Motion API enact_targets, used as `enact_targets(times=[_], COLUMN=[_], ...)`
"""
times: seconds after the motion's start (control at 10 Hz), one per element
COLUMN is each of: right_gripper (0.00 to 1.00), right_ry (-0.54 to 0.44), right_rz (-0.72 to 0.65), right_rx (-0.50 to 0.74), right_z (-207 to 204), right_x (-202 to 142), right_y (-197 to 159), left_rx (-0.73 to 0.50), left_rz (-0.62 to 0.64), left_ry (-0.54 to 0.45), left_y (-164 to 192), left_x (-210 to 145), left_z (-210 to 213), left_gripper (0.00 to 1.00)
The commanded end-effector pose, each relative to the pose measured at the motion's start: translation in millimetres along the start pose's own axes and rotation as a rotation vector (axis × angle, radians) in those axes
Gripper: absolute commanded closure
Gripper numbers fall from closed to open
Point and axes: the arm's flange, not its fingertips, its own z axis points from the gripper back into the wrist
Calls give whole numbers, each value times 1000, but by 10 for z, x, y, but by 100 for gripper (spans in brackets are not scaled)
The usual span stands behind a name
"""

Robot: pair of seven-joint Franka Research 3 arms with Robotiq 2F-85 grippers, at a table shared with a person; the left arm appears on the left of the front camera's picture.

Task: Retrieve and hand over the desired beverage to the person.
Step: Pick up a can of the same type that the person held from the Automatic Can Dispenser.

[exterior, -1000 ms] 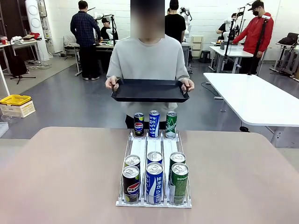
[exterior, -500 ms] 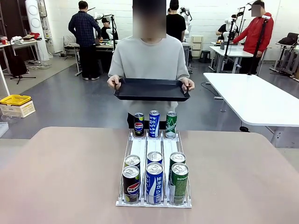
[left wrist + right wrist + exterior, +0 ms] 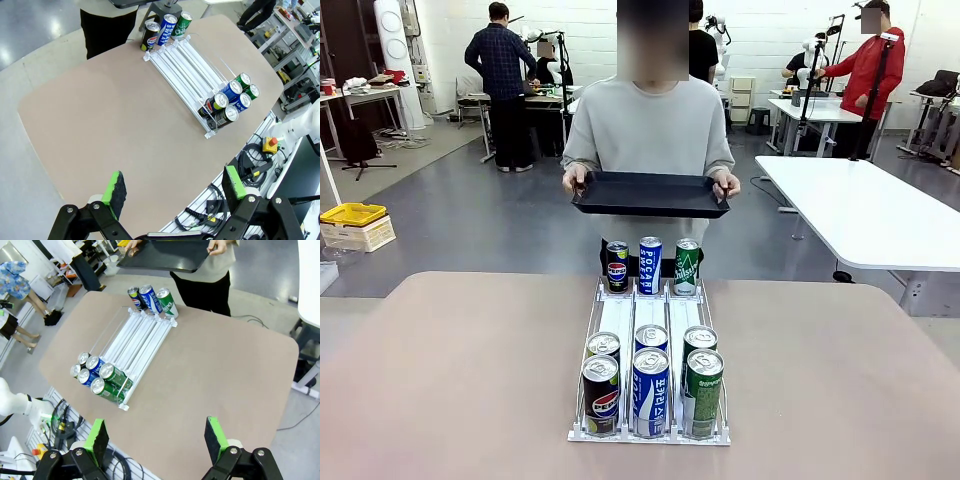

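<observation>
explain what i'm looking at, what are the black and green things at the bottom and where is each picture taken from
It is a two-armed robot at a table. One camera sits between the arms, facing a person who holds a black tray. Two more ride on the wrists, looking down past the left arm's fingers and the right arm's fingers: those green-padded black things, both open, holding nothing. On the table a white rack carries Pepsi cans, Pocari Sweat cans and green cans.

A beige worktop [image 3: 100,125] spreads ahead of the left claw [image 3: 174,184]. Past its edge, right of that claw, lie black cables [image 3: 250,165] and a red-topped yellow button box [image 3: 271,142].
</observation>
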Motion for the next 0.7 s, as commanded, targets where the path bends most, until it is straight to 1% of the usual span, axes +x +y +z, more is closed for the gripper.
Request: enact_targets(times=[0.0,0.6], right_gripper=[0,0], right_ry=[-6,-6], right_rz=[11,11], right_rx=[24,24], right_z=[-13,-13], right_x=[11,11], right_y=[2,2], left_rx=[-12,-12], left_rz=[-10,-10], left_ry=[1,1], left_y=[14,14], left_x=[-6,-6], left_z=[25,25], left_gripper=[0,0])
